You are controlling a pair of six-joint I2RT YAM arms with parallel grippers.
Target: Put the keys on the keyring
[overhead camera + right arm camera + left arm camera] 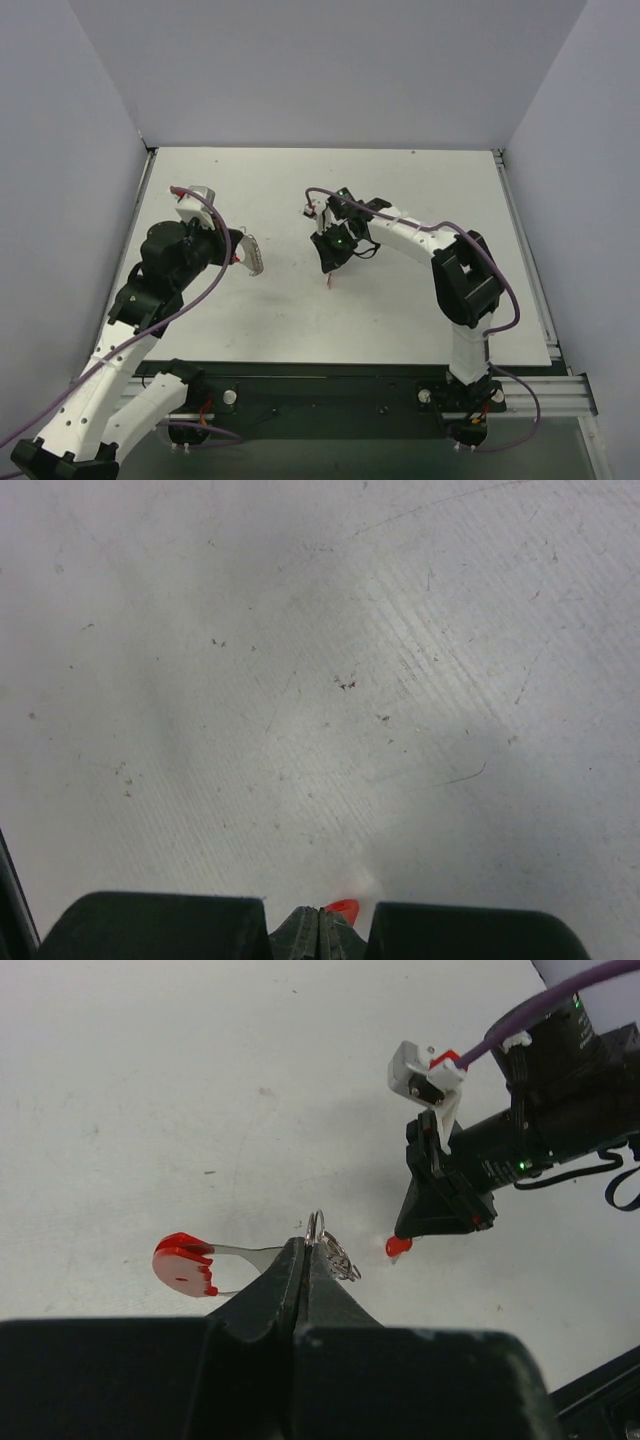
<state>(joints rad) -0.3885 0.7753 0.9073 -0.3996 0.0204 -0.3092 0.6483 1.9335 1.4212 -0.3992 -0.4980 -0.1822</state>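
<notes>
In the left wrist view my left gripper [305,1245] is shut on a thin silver ring, the keyring [316,1226]. A short silver chain [341,1259] hangs from the ring. A key with a round red head [184,1264] and silver blade sticks out to the left. In the top view this bunch [253,256] shows as a pale strip at my left gripper [240,257]. My right gripper [329,266] is a little to the right, shut on a small red piece [398,1246] that pokes out below its tips. The red piece [343,907] also shows beside the closed fingertips of my right gripper [320,918].
The white table [400,310] has grey walls at the back and sides. A purple cable [530,1015] runs over the right arm. The black base rail [330,395] lies along the near edge.
</notes>
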